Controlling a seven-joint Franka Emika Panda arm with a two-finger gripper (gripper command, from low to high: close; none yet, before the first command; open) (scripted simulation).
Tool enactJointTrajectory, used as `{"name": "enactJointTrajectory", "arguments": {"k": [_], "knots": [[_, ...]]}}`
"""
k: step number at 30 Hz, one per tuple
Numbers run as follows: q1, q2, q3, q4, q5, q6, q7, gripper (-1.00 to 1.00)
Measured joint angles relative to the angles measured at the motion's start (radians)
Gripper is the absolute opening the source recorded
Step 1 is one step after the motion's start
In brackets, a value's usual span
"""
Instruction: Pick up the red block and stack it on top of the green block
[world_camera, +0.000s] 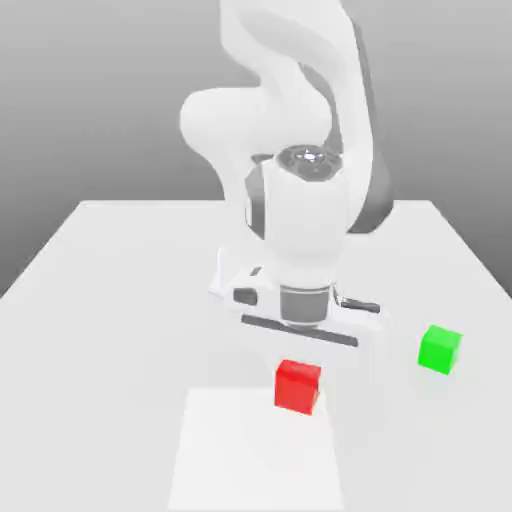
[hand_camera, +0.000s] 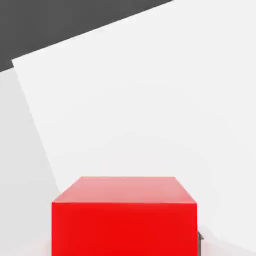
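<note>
The red block (world_camera: 297, 386) is held in the air above the table's front, directly under my hand. My gripper (world_camera: 298, 368) comes down on it from above and is shut on the red block. In the hand view the red block (hand_camera: 125, 216) looms close between the jaws, with a dark finger (hand_camera: 200, 241) edge pressed against its side. The green block (world_camera: 440, 349) stands alone on the table toward the exterior view's right, about a hand's width from the red block and apart from the gripper.
The white table (world_camera: 110, 300) carries a lighter square patch (world_camera: 250, 460) at the front, just below the red block. The arm's bulky white body (world_camera: 300, 210) rises behind the blocks. A dark background lies beyond the table's far edge.
</note>
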Motion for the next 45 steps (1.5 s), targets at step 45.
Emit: {"name": "enactJointTrajectory", "arguments": {"k": [45], "knots": [[0.269,-0.031,0.477,-0.025,-0.012,0.001,1.042,-1.00]]}}
